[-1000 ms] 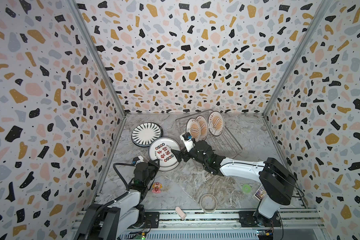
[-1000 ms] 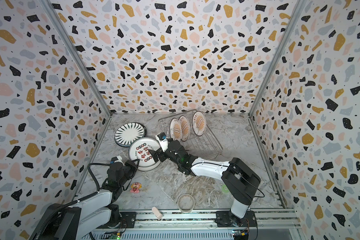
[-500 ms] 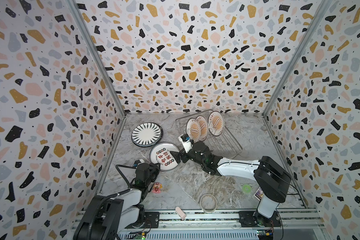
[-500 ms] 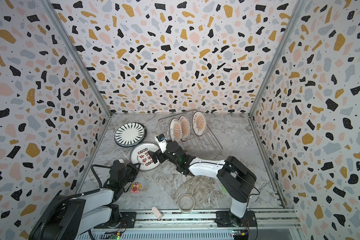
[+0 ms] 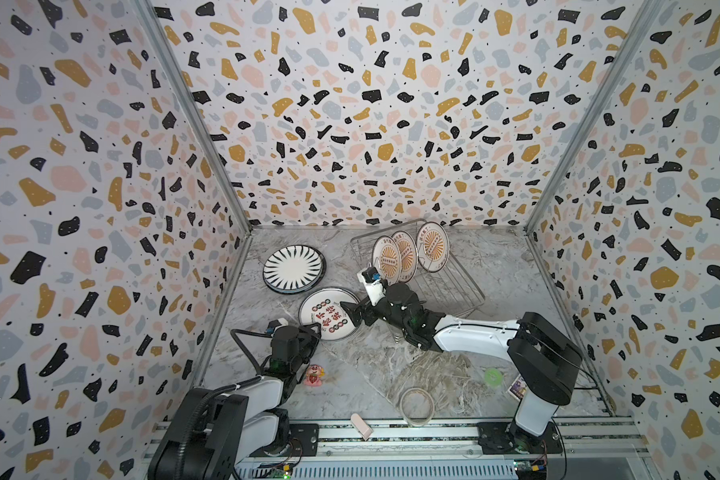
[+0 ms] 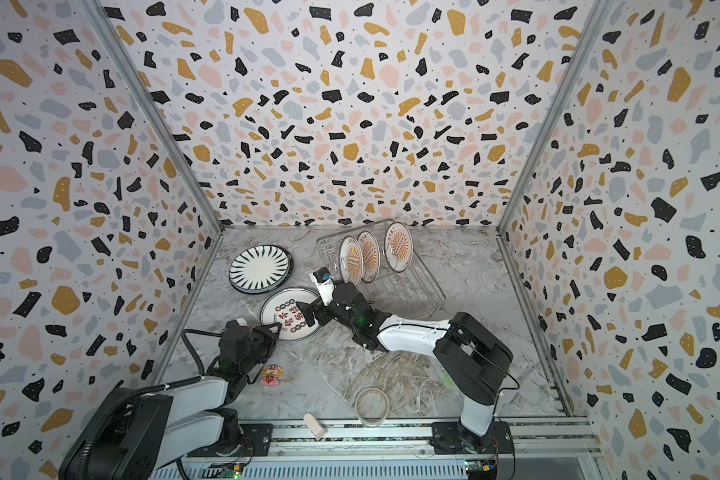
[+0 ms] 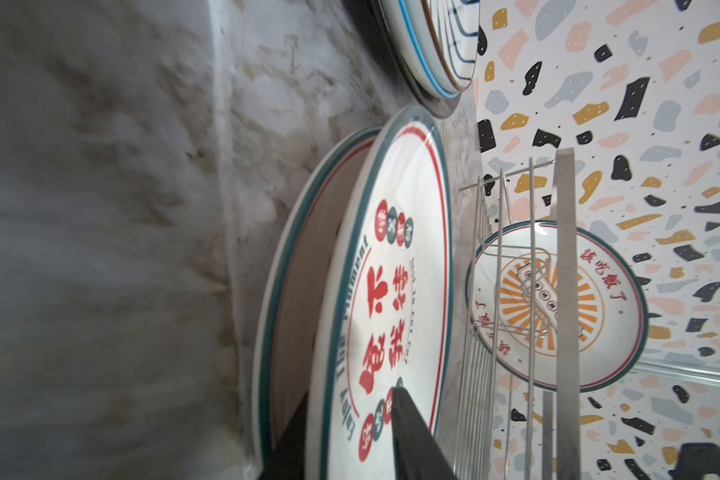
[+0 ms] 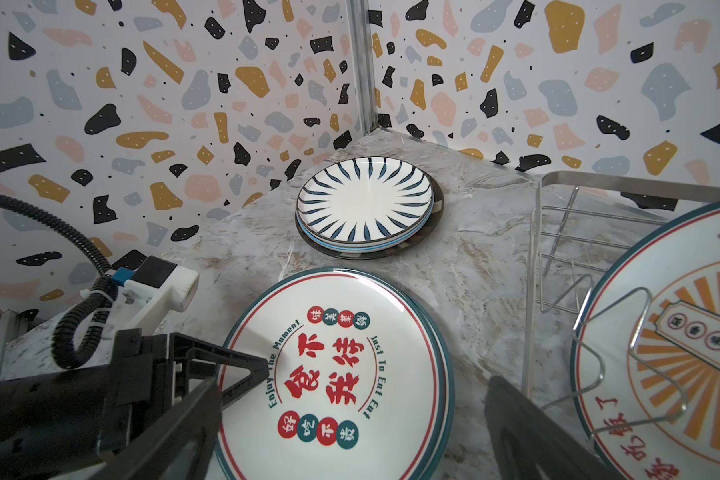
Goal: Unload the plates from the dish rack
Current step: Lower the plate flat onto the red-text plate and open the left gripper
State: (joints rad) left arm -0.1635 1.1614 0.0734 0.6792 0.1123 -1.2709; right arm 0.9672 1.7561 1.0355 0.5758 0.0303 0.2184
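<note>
Far left, toward the back corner, a stack of striped plates point(image 5: 294, 268) lies flat on the counter point(image 5: 371, 365), out of the rack and untouched.

Just in front of it, the left gripper point(image 5: 313, 331) is at the near edge of the red-lettered plates point(image 5: 327, 316). There are two of them, one on top of the other, flat on the counter between the striped stack and the rack. Its jaws stand a little apart. One finger point(image 7: 412, 444) lies on the face of the top plate and the other is tucked under that plate's rim. In the left wrist view, the top plate sits slightly lifted off the one below on that side.

At the right side of the same pair, the right gripper point(image 5: 352, 314) hangs over the plates with its jaws spread wide and nothing between them.

Further right, the dish rack point(image 5: 454, 286) stands at an angle near the back wall. Three sunburst plates point(image 5: 406, 253) stand on edge between the prongs at its far end, and the near end shows bare wire.

Along the front, a pink figurine point(image 5: 314, 375) sits beside the left arm. A tape ring point(image 5: 416, 405) lies flat near the rail.
</note>
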